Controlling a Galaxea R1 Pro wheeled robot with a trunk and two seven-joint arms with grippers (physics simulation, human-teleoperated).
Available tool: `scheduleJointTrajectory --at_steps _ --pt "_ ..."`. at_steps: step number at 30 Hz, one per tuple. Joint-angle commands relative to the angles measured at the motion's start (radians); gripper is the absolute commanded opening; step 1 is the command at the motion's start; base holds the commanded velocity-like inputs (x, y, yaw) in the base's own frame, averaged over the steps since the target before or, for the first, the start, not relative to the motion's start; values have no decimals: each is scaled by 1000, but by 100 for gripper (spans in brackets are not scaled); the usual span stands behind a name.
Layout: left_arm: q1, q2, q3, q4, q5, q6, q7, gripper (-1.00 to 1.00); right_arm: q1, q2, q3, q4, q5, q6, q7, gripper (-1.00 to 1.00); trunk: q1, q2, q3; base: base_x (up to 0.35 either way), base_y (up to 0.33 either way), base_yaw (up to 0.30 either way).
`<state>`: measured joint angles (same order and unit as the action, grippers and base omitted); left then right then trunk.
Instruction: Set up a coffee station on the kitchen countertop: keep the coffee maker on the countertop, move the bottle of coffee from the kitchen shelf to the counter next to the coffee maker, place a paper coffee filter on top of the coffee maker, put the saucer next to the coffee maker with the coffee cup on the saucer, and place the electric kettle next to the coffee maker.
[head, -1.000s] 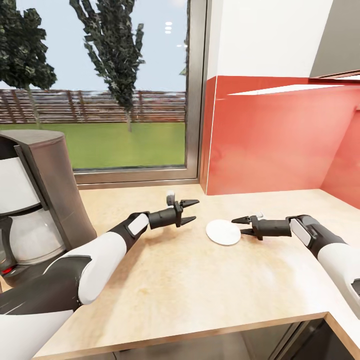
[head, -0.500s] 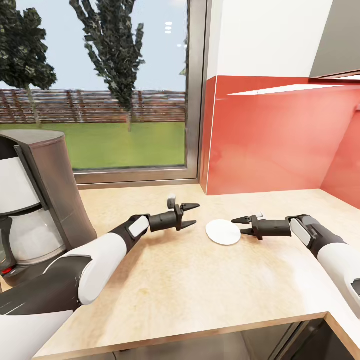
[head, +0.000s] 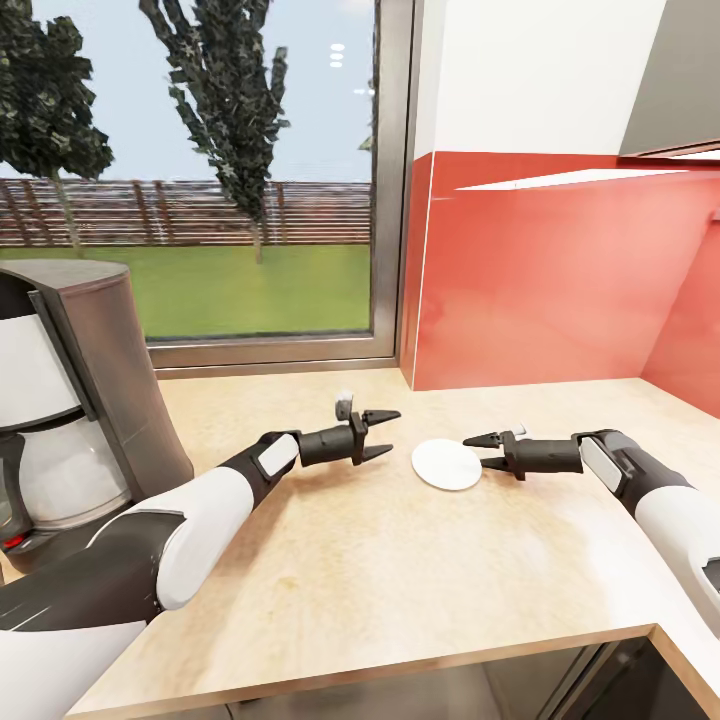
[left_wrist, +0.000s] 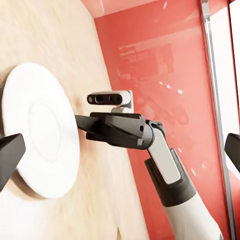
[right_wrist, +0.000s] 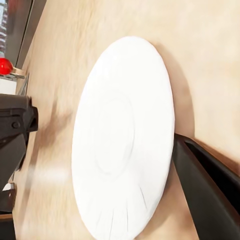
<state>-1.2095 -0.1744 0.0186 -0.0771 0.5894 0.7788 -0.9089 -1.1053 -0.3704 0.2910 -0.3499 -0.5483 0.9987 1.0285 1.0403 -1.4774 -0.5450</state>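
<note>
Hovering either side of the saucer (head: 447, 465), both arms reach low over the table (head: 400, 570).
Left gripper (head: 381, 433) has dipped slightly, open, empty; right gripper (head: 478, 450) unchanged, parted, fingertips at the saucer's rim.

saucer (head: 447, 465) on the kitchen countertop (head: 400, 580), coffee maker (head: 70, 400) far left, window (head: 200, 170) behind
</note>
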Motion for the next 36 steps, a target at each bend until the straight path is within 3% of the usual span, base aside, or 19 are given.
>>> scheduleJointTrajectory --at_steps 1,13,15,36 --pt "-1 0 1 0 0 5 -1 100 -1 -1 7 0 5 0 4 100 0 -1 -1 0 0 0" --pt "-1 0 0 25 -2 4 -4 100 -1 2 7 0 5 0 3 100 0 -1 -1 0 0 0" --pt "-1 0 1 24 -2 2 -5 100 -1 14 7 0 5 0 3 100 0 -1 -1 0 0 0" --pt "-1 0 3 20 -2 -1 -5 100 -1 38 8 -4 5 0 3 100 0 -1 -1 0 0 0"
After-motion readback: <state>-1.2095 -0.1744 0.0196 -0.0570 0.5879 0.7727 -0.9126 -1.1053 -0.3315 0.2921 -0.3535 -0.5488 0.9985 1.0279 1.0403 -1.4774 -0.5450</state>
